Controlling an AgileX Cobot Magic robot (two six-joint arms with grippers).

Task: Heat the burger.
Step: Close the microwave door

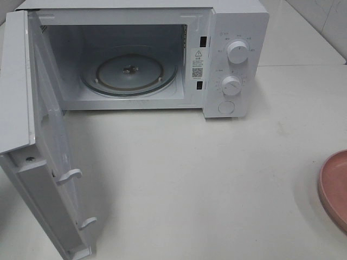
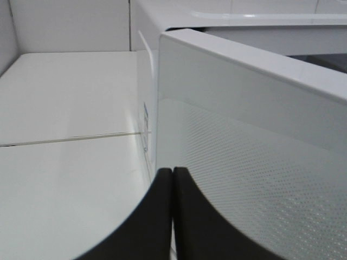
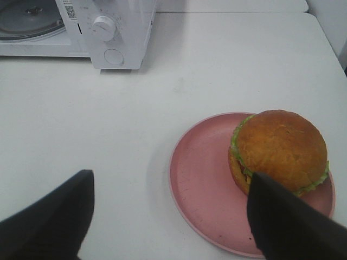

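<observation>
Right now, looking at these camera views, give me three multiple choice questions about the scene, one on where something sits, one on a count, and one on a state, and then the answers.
1. Where does the burger sit?
A. on the glass turntable in the microwave
B. on the pink plate
C. on the bare table

2. How many round knobs are on the microwave's control panel?
A. one
B. two
C. four

3. What state is the microwave door in?
A. swung open
B. fully shut
C. taken off

Answers:
1. B: the right wrist view shows the burger resting on the pink plate, toward one side of it, while the turntable holds nothing.
2. B: the upper knob and lower knob sit one above the other, with a flat round button below them.
3. A: the microwave door stands swung out to the left, leaving the microwave cavity exposed.
</observation>
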